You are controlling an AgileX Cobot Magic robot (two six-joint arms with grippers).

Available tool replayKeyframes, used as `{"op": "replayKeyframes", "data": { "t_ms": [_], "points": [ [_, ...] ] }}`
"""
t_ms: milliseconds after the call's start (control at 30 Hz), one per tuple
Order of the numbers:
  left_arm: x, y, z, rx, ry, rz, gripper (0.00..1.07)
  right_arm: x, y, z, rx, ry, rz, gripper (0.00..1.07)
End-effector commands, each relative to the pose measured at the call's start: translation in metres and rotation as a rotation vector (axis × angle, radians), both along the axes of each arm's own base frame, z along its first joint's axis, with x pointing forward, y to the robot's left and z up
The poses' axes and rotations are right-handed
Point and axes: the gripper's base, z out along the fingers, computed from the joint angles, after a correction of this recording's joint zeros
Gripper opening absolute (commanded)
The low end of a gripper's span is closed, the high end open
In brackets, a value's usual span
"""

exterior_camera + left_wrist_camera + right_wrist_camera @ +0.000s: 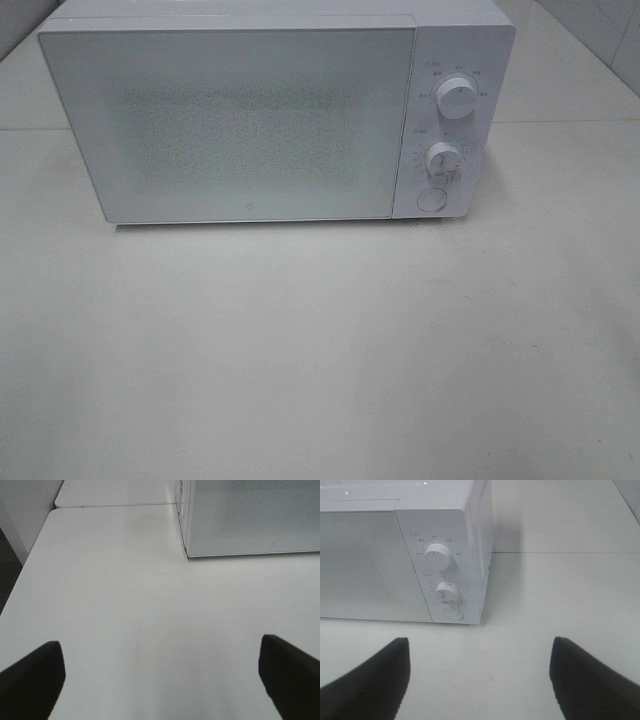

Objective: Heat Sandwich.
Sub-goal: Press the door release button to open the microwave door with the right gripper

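The sandwich and its pink plate are out of view in every frame. A white microwave (270,110) stands at the back of the white table with its door shut; two round knobs and a round button sit on its right panel (447,130). Neither arm shows in the high view. In the left wrist view my left gripper (160,677) is open and empty over bare table, the microwave's front left corner (240,525) beyond it. In the right wrist view my right gripper (480,677) is open and empty, facing the microwave's control panel (442,575).
The white table (320,350) spreads in front of the microwave. Its left edge, with dark floor beyond, shows in the left wrist view (20,580). A seam to a second table runs behind (115,505).
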Motion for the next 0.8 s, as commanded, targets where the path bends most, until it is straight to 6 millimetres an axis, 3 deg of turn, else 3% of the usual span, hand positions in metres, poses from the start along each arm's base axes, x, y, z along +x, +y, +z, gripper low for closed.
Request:
{"op": "replayKeyframes", "data": {
  "t_ms": [33,433,800],
  "points": [
    [-0.003,0.0,0.0,-0.003,-0.032,0.003,1.0,0.02,0.002,-0.001,-0.007,-0.02,-0.002,0.76],
    [-0.003,0.0,0.0,-0.003,-0.032,0.003,1.0,0.08,0.011,-0.024,-0.004,-0.036,-0.002,0.76],
    [-0.003,0.0,0.0,-0.003,-0.032,0.003,1.0,0.122,0.018,-0.05,0.005,-0.098,-0.003,0.76]
  ]
}}
